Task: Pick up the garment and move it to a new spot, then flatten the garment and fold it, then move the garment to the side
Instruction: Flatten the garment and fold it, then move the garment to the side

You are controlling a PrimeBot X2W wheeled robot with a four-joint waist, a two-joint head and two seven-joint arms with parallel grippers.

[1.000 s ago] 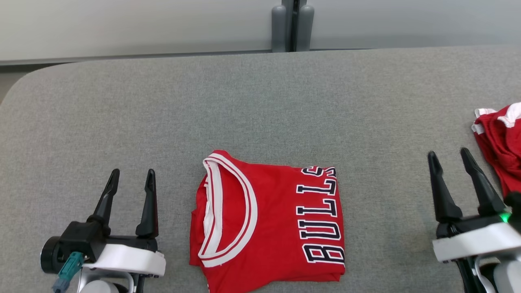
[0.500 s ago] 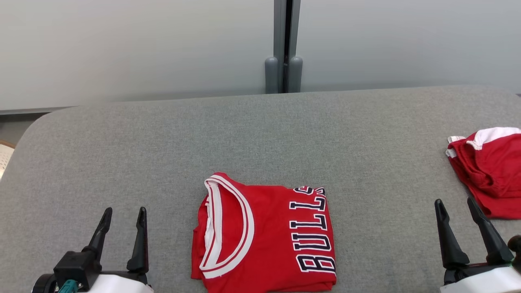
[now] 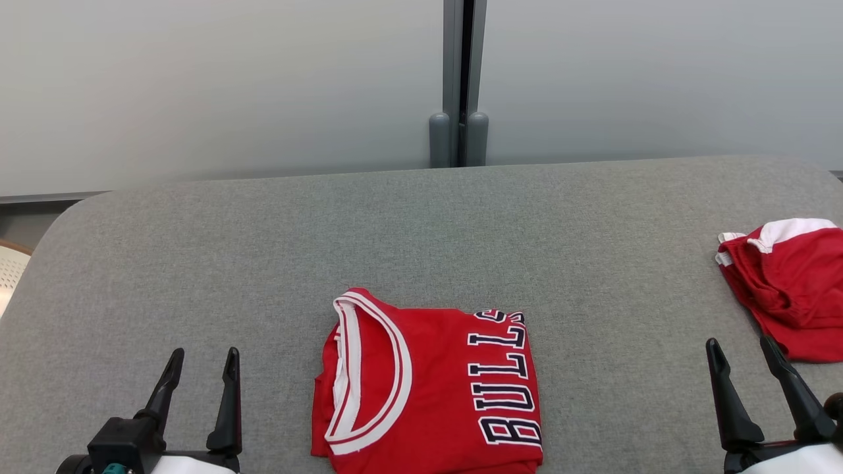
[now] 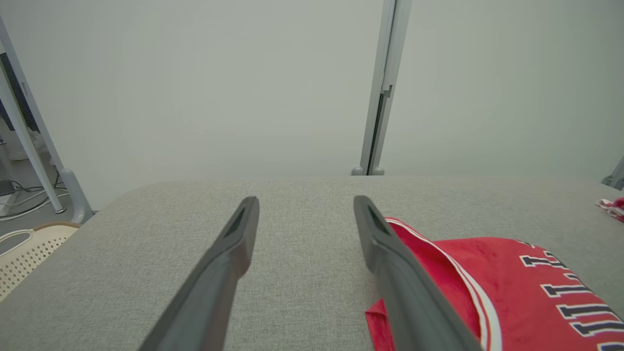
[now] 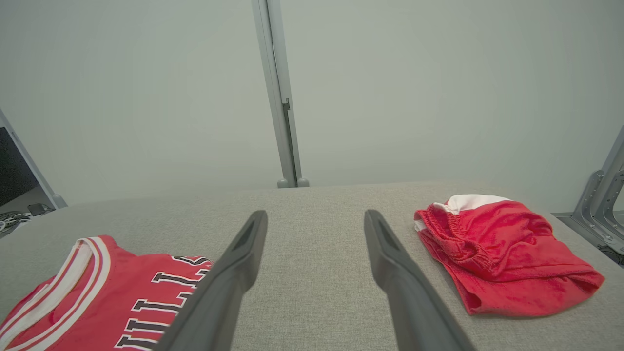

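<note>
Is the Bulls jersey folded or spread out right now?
Folded. The jersey lies as a compact rectangle on the grey table, with layered edges beside its collar.

Long black tapered fingers (image 3: 228, 401), white wrists (image 3: 797, 465)

The red garment (image 3: 428, 395) is lying flat on the grey counter (image 3: 421, 230), folded into a rectangle. Its white-striped collar is facing left, with dark BULLS lettering running along its right side.

red jersey (image 3: 428, 388) with white trim and navy letters, red and white shorts (image 3: 787, 289), grey table (image 3: 263, 250).
</note>
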